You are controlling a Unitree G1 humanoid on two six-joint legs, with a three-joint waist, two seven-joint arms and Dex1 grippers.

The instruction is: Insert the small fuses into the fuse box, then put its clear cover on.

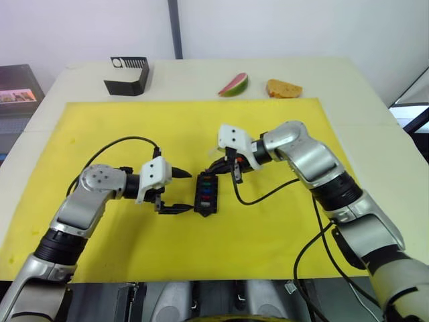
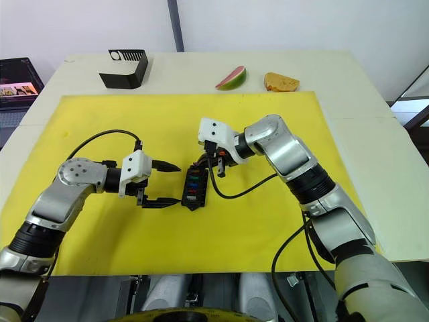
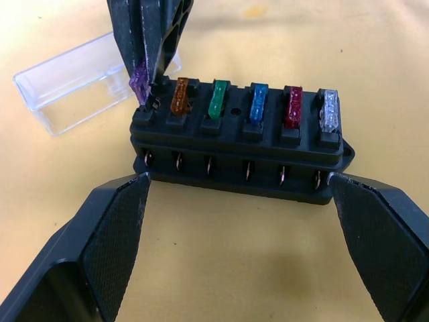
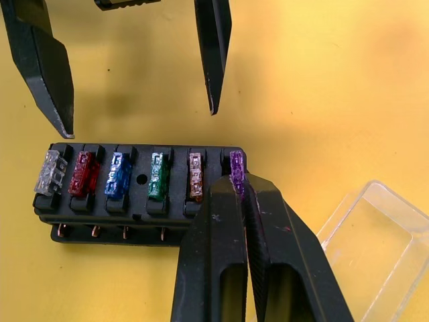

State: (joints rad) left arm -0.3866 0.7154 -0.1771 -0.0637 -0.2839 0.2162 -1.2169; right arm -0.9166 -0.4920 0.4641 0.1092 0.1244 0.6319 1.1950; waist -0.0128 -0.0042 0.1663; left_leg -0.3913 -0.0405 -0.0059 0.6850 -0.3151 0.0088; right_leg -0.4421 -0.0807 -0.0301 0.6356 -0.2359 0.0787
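Fuse seating is finishing: my right gripper point(image 4: 238, 184) is pinching the purple fuse point(image 4: 236, 166) into the fuse box point(image 4: 137, 184). My left gripper point(image 3: 238, 191) is hanging wide around it, and the clear cover point(image 4: 365, 245) beside my right gripper is likely coming next.

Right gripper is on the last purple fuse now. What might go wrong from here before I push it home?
1. The purple fuse sits pinched by the right gripper at the end slot of the fuse box; if it is tilted, pushing may jam it.
2. The left gripper is open, its fingers flanking the box without clamping, so the box may slide.
3. The clear cover lies close beside the right gripper; pulling back could knock it.
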